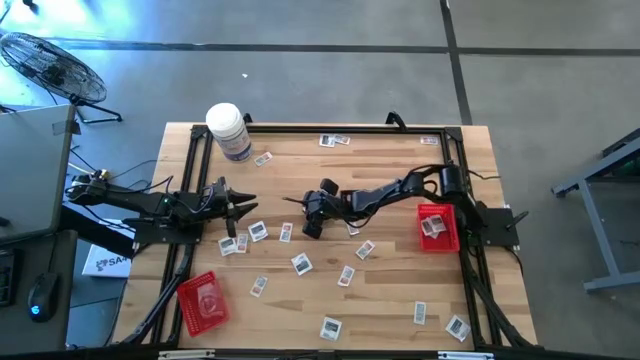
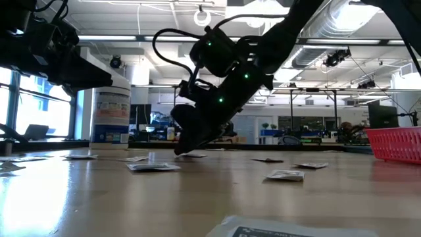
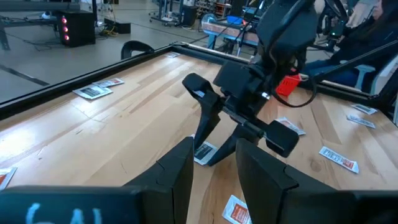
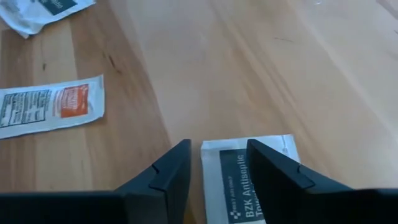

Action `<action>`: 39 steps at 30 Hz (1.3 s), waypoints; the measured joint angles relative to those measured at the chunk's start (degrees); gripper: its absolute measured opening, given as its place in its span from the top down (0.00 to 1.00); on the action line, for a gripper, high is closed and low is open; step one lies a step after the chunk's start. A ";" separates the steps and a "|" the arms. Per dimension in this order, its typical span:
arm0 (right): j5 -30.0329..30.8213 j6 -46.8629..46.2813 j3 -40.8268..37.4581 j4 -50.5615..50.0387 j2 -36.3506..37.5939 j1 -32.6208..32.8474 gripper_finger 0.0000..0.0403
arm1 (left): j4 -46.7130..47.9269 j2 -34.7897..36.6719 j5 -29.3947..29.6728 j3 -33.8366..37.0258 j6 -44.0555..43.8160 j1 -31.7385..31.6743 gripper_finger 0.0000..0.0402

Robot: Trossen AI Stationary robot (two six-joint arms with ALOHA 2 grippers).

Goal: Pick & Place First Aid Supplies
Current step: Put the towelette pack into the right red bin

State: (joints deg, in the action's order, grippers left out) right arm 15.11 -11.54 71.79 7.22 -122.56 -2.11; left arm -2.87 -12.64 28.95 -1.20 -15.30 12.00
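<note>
Several small flat first aid packets lie scattered on the wooden table (image 1: 400,170). My right gripper (image 1: 311,228) reaches to mid-table and tips steeply down, open, over a white "BZK Antiseptic" packet (image 4: 242,180). In its wrist view one finger stands just past the packet's edge and the other over its printed face. The left wrist view shows this packet (image 3: 204,151) flat on the table below the spread fingers. A packet with orange print (image 4: 50,109) lies close by. My left gripper (image 1: 247,205) is open and holds nothing, at the table's left side, pointing toward the right gripper. My right gripper comes at the antiseptic packet from above, slanting, its open fingers astride one edge of it (image 4: 208,155). The packet lies flat on the table. I cannot tell whether a fingertip touches it.
A red tray (image 1: 438,227) holding packets sits at the right side, and a second red tray (image 1: 203,300) sits at the near left corner. A white jar (image 1: 229,130) stands at the far left corner. A black frame borders the table. Further packets (image 1: 346,275) lie toward the near edge.
</note>
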 joint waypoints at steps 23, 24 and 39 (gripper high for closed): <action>2.26 -0.32 0.09 -1.92 -1.25 0.13 0.89 | 0.01 0.01 0.00 -0.01 0.01 0.00 0.70; 2.32 -0.34 0.09 -1.90 -1.26 0.13 0.91 | 0.01 0.02 0.00 0.00 0.00 0.00 0.70; 3.52 -5.22 -0.14 -2.19 0.68 0.87 1.00 | 0.02 0.02 0.00 -0.01 0.01 0.01 0.70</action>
State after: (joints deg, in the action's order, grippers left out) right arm 18.63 -16.76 71.65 5.04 -121.89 -1.24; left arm -2.85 -12.62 28.95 -1.21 -15.29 12.01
